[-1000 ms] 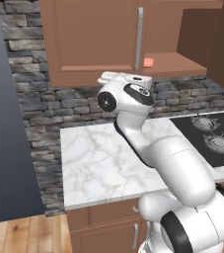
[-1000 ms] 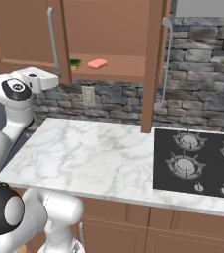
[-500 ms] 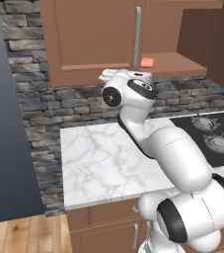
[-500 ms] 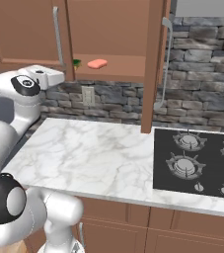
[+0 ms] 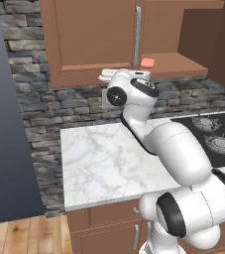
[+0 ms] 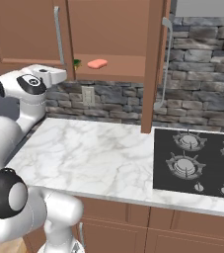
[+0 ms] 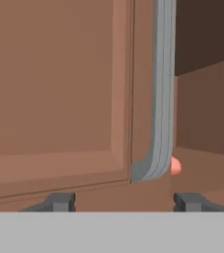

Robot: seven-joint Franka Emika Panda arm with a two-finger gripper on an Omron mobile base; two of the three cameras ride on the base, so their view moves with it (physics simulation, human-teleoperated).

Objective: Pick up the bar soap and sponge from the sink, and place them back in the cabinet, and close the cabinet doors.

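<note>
The salmon-pink bar soap (image 6: 97,63) lies on the cabinet shelf (image 6: 123,69), and it peeks out past the handle as bar soap (image 7: 175,166) in the hand view. A green corner of the sponge (image 6: 77,63) shows beside it, mostly hidden by the left cabinet door (image 6: 24,34). My gripper (image 7: 126,201) is open just below that door's lower corner, facing its silver handle (image 7: 160,99), with nothing between the fingers. From the base views the gripper (image 5: 105,76) (image 6: 63,74) sits at the door's bottom edge. The right cabinet door (image 6: 153,64) stands open. The sink is out of view.
A white marble counter (image 6: 93,158) runs below the cabinet, with a black gas hob (image 6: 197,158) at its right. A stone backsplash (image 6: 192,104) with a wall socket (image 6: 88,95) is behind. The right door's handle (image 6: 165,59) hangs over the counter.
The hand has moved up and closer to the left door's lower corner. The left door has swung a little further toward shut. Soap and sponge stay on the shelf.
</note>
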